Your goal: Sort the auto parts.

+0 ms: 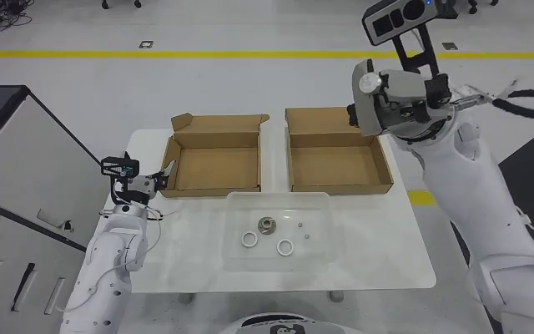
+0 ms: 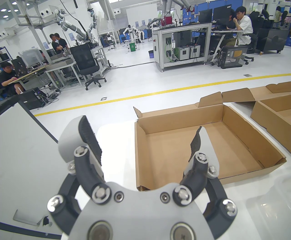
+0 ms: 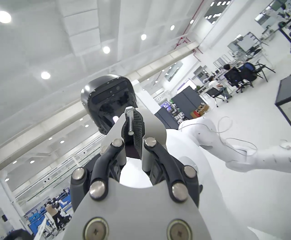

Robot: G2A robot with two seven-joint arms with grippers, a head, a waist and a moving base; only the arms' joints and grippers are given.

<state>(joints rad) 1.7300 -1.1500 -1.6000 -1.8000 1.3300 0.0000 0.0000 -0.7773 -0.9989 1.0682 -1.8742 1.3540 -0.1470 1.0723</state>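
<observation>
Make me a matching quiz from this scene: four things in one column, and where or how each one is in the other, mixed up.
Things:
1. silver threaded metal bolt
2. round grey metal part
3. left gripper
4. left brown cardboard box

States:
A. lying in the clear plastic tray
B. open, holding nothing
C. standing on the white table beyond the tray
D. clamped in the right gripper

Pairs: 1-D, 2-A, 3-B, 4-C.

Floor [image 1: 250, 25]: pale grey, glossy; yellow line [image 1: 250, 54] running across. Black office chair [image 2: 88, 61], desks [image 2: 31, 72], monitors [image 2: 221, 11], aluminium-frame rack [image 2: 181, 45] beyond line. White ceiling [image 3: 68, 34]; round recessed lights [image 3: 106, 49] lit.
</observation>
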